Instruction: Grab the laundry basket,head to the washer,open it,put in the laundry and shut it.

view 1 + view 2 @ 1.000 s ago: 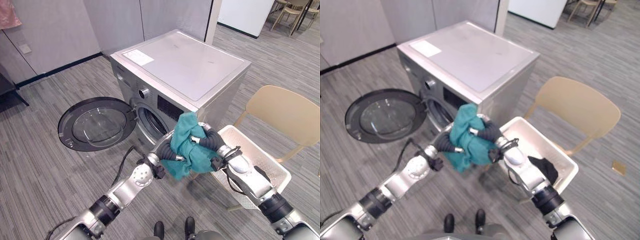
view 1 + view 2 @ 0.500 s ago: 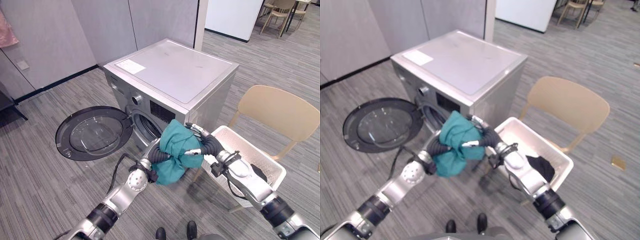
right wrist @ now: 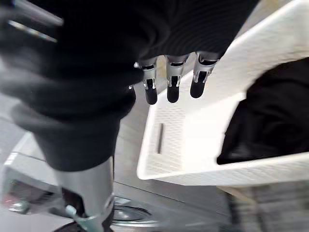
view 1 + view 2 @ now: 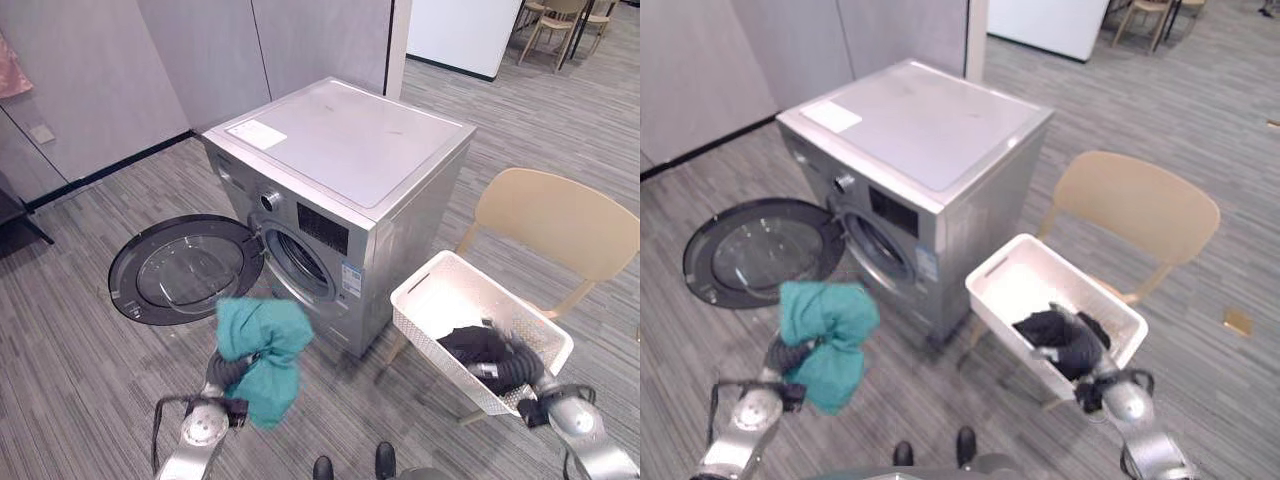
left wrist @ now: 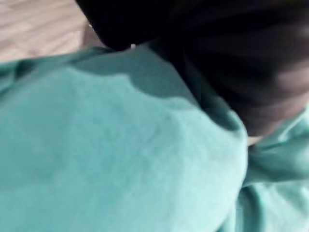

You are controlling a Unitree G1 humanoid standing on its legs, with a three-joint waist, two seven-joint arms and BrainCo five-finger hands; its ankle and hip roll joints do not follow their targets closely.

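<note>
A teal garment (image 4: 262, 350) is bunched over my left hand (image 4: 228, 372), low in front of the washer (image 4: 350, 150); the cloth hides that hand's fingers. The washer's round door (image 4: 185, 268) hangs open to the left, and the drum opening (image 4: 300, 265) is exposed. The white laundry basket (image 4: 420, 300) stands to the right of the washer with a black garment (image 4: 465, 342) in it. My right hand (image 4: 510, 365) hovers at the basket, over the black garment (image 3: 275, 111). Its fingers (image 3: 173, 92) hang relaxed and hold nothing.
A beige chair (image 4: 550, 225) stands under the basket on the right. A grey wall runs behind the washer. Striped grey carpet (image 4: 80, 350) lies open to the left and front of the door.
My right hand has let go of the teal garment and swung right to the basket. My left hand has carried the garment left and lower, away from the drum opening.
</note>
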